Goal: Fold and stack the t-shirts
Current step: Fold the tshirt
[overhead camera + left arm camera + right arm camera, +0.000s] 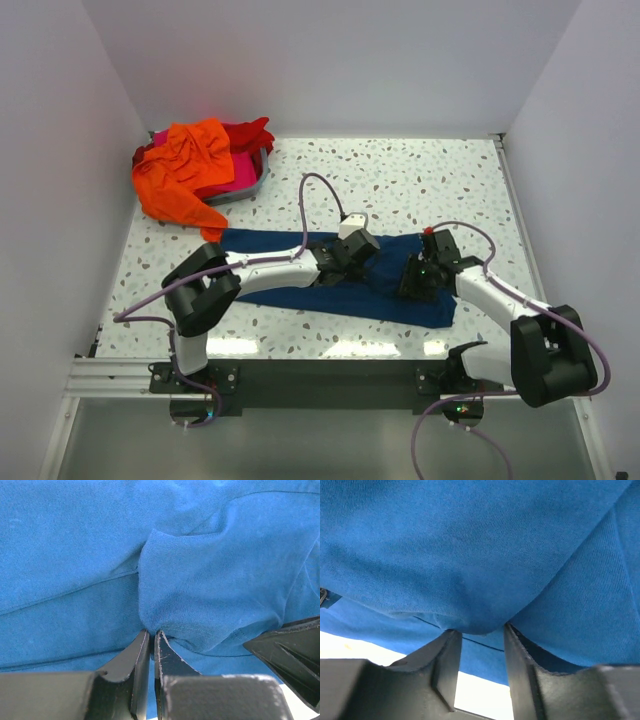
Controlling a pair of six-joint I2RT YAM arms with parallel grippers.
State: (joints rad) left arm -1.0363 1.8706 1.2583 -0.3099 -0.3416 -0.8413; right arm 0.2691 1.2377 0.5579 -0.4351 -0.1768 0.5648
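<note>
Pinching a fold of navy shirt [268,243] in left claw [151,633], clenched tight. Closing on a thicker bunch with right claw [481,627]. Lies along near edge of table [420,180], long axis left to right, directly under both claws.

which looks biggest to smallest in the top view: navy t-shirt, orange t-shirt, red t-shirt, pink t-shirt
1. navy t-shirt
2. orange t-shirt, bunched up
3. red t-shirt and pink t-shirt: unranked, both mostly hidden under the orange one
</note>
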